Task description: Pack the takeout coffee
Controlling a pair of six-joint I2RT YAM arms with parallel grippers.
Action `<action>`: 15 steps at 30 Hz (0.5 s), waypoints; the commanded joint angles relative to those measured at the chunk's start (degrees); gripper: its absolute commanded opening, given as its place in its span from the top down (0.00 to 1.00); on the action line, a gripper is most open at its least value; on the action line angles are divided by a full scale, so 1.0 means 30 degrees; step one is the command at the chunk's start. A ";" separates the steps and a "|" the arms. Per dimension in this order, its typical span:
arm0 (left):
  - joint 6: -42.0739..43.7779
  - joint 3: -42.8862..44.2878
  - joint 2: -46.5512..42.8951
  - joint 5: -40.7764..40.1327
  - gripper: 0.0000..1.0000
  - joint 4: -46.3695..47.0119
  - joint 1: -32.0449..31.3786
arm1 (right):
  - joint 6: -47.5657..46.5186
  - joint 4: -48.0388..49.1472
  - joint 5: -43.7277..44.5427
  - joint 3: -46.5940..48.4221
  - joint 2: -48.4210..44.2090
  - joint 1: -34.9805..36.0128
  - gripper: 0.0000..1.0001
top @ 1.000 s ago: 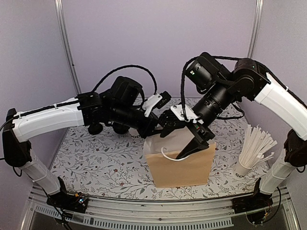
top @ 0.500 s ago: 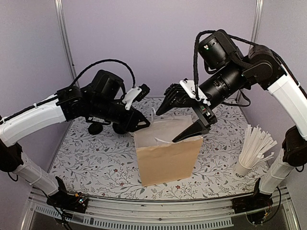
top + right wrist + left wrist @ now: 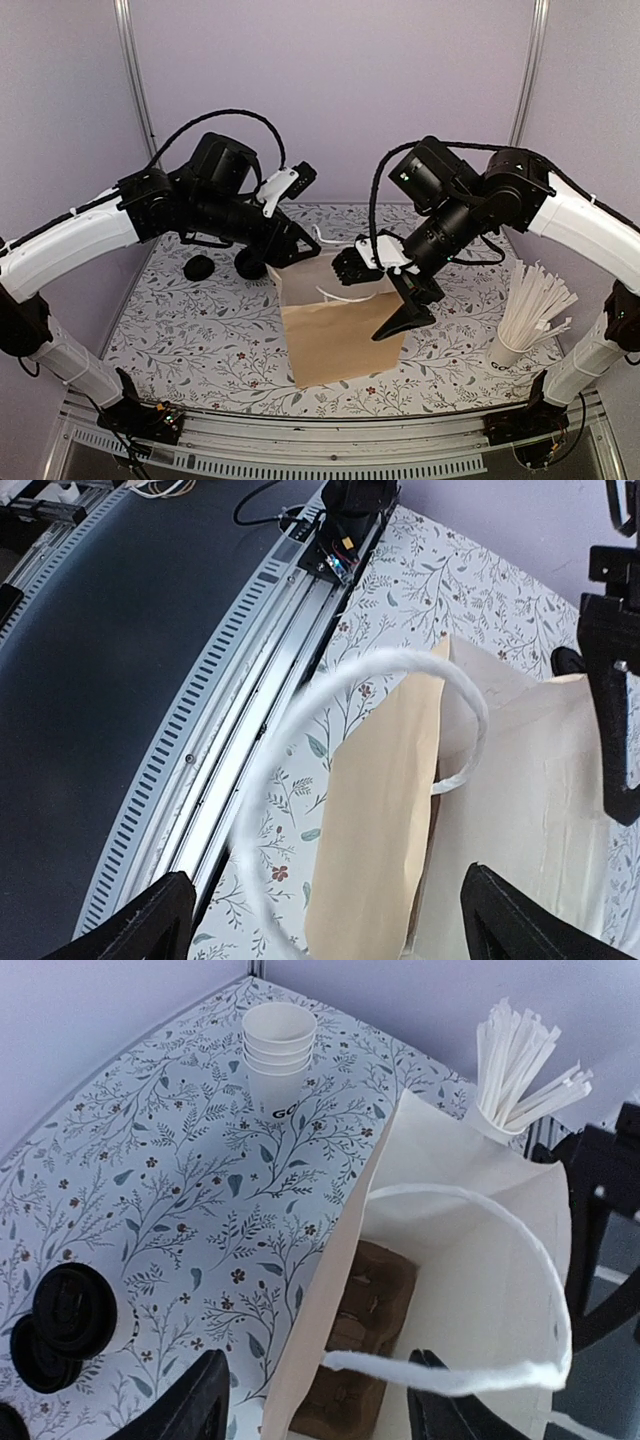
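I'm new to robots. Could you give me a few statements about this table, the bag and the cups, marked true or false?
1. The brown paper bag with white handles stands open on the floral-patterned table. True.
2. A brown cardboard cup tray lies inside the bag. True.
3. The white paper coffee cups with black lids are inside the bag. False: they stand on the table beside it.
4. The stack of lidless white cups has tipped over. False: it stands upright.
5. The left gripper holds a coffee cup. False: it is open at the bag's edge, holding nothing.
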 commanded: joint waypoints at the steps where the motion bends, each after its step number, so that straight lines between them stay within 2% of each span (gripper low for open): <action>1: 0.1193 0.0831 0.1329 0.1106 0.43 0.0661 0.0075 | -0.0220 0.1060 0.0615 -0.1397 -0.0482 -0.0028 0.09; 3: 0.1377 0.1008 0.1688 0.1267 0.54 0.0709 0.0110 | -0.0132 0.1143 0.0347 -0.1433 -0.0457 -0.0028 0.21; 5: 0.1473 0.1089 0.1868 0.1368 0.74 0.0837 0.0104 | -0.0013 0.1186 0.0196 -0.1188 -0.0399 -0.0028 0.35; 7: 0.1490 0.1105 0.1849 0.1459 0.92 0.1004 0.0144 | 0.0206 0.1455 0.0378 -0.0913 -0.0466 -0.0028 0.58; 8: 0.1489 0.1195 0.1823 0.1398 1.00 0.0948 0.0145 | 0.0385 0.1703 0.0641 -0.0805 -0.0466 -0.0050 0.73; 9: 0.1441 0.1298 0.1730 0.1307 1.00 0.0912 0.0170 | 0.0635 0.1914 0.0817 -0.0616 -0.0413 -0.0071 0.89; 10: 0.1431 0.1373 0.1585 0.1185 1.00 0.0882 0.0170 | 0.0721 0.1932 0.0917 -0.0387 -0.0238 -0.0099 0.95; 12: 0.1443 0.1643 0.1308 0.0915 1.00 0.0801 0.0229 | 0.0683 0.1886 0.0906 0.0399 0.0137 -0.0115 1.00; 15: 0.1570 0.2668 0.1019 0.0334 1.00 0.0137 0.0289 | 0.0550 0.1503 0.0914 0.2657 0.0859 -0.0116 1.00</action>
